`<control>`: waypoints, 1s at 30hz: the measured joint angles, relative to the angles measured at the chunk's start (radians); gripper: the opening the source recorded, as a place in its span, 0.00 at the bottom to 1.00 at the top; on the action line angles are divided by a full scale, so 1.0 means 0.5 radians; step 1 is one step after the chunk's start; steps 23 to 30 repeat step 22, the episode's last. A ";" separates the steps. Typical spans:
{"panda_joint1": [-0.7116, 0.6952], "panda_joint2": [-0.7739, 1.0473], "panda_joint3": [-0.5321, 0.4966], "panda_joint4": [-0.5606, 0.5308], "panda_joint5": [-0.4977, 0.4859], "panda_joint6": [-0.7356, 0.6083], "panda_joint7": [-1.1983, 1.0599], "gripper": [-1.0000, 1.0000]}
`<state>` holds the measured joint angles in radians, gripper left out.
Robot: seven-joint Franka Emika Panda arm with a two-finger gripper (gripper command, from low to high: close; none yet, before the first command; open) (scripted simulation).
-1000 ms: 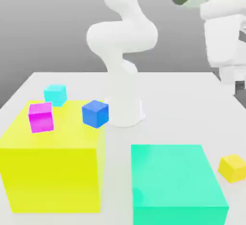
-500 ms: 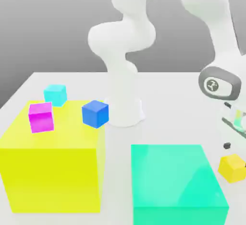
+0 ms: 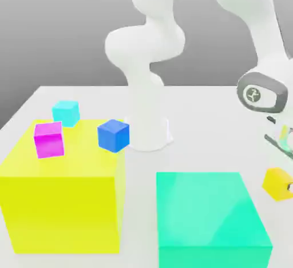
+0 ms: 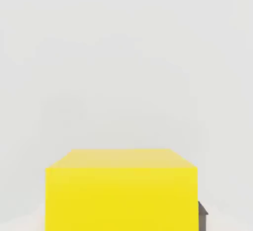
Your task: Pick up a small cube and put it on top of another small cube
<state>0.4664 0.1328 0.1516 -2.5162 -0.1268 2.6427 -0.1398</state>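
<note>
At the exterior view's far right, a small yellow cube sits between the fingers of my gripper, which is shut on it. The hand view has the same yellow cube close up, with a dark fingertip against its side. A small magenta cube rests on top of the large yellow block. By that block's far corner is a small blue cube. A small cyan cube lies on top of the block at its back edge.
A large green block stands in front, right beside the held cube. My arm's white base rises at the middle back. The white table stretches between the base and the right side.
My arm swung down at the exterior view's right onto the yellow cube. The fingers went from open to shut on it, and the cube now sits a little higher in the picture.
</note>
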 joint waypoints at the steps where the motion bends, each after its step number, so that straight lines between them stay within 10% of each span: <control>1: -0.060 -0.060 -0.056 0.007 -0.001 -0.065 0.066 0.00; 15: -1.119 -0.949 -0.644 0.118 0.046 -1.040 1.054 0.00; 19: -1.333 -0.964 -0.797 0.018 0.056 -0.955 1.241 0.00; 20: -1.347 -0.950 -0.808 -0.008 0.057 -0.915 1.250 1.00; 30: -1.347 -0.950 -0.808 -0.008 0.058 -0.915 1.250 1.00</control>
